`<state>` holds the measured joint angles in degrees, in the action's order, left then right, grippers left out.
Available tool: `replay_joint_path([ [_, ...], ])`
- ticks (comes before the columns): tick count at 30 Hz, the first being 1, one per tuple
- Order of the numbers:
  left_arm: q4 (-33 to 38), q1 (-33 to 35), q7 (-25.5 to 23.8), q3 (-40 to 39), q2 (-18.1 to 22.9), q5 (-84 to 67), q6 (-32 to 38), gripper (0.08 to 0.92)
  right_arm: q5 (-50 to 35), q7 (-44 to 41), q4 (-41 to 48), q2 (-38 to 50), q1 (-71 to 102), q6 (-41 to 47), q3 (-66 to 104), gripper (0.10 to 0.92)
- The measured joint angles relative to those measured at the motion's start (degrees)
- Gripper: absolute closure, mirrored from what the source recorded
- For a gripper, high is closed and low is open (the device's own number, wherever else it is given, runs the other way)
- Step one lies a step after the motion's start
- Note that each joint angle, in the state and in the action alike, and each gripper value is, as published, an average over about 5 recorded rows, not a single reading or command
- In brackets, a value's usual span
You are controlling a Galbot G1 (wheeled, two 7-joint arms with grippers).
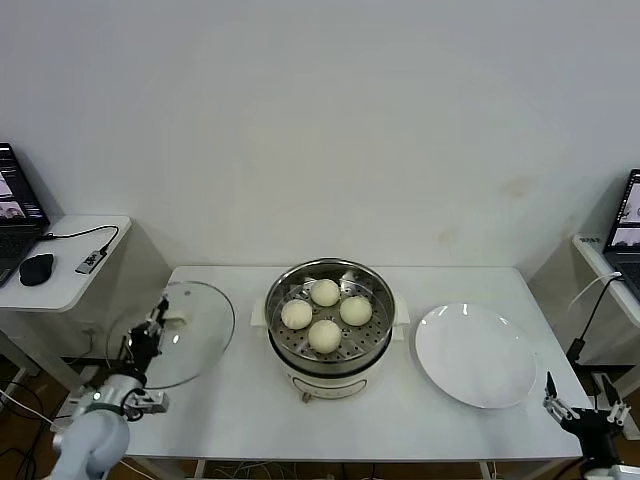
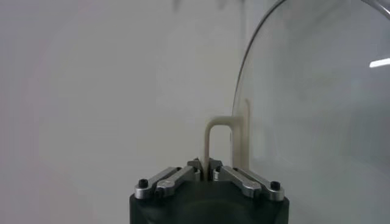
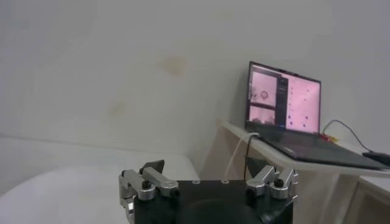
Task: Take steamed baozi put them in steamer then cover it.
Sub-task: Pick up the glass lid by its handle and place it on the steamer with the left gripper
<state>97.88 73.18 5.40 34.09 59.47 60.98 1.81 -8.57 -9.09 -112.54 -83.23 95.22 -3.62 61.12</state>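
Four baozi (image 1: 325, 314), one steamer (image 1: 330, 350), one cover (image 1: 195, 330), one plate (image 1: 475, 356), two laptops (image 1: 15, 225).

**No readable text in any view**

No word, label, brand, number or sign can be read anywhere. The laptop (image 3: 283, 100) on the side desk, seen from the right wrist view, has a lit screen with pinkish windows and small dots, but nothing on it can be made out as letters or figures. The screens at the far left and far right edges of the head view are likewise too small to read. The steamer (image 1: 329, 325), cover (image 1: 185, 335) and white plate (image 1: 474, 355) show no markings.
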Motion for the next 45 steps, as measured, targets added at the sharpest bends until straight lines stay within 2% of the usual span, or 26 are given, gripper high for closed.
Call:
replay_joint_path([
  [9, 11.9, -0.9, -5.2, -1.8, -5.1, -5.3, -7.7, 0.859, 1.8, -0.3, -0.8, -0.2, 0.4, -1.0, -2.2, 0.203],
  [14, 14.7, -3.6, -7.0, -7.1, -6.6, -6.9, -12.0, 0.859, 3.5, 0.0, -0.5, -1.2, -0.2, -1.5, -3.5, 0.203],
  [19, 15.7, -8.0, -9.4, -14.3, -6.2, -6.6, -16.4, 0.859, 6.0, 0.8, 0.4, -2.2, -1.0, -1.7, -4.7, 0.203],
  [24, 15.7, -12.5, -13.0, -20.9, -3.3, -3.7, -20.7, 0.859, 8.9, 1.9, 1.5, -3.0, -1.9, -1.9, -5.6, 0.203],
  [32, 13.9, -18.8, -19.1, -29.2, 3.8, 3.8, -25.9, 0.859, 12.1, 2.9, 3.0, -4.2, -3.1, -2.0, -7.0, 0.203],
  [45, 10.6, -22.1, -24.7, -36.7, 13.6, 13.5, -29.4, 0.859, 14.4, 3.3, 4.2, -5.0, -3.8, -2.5, -8.3, 0.203],
])
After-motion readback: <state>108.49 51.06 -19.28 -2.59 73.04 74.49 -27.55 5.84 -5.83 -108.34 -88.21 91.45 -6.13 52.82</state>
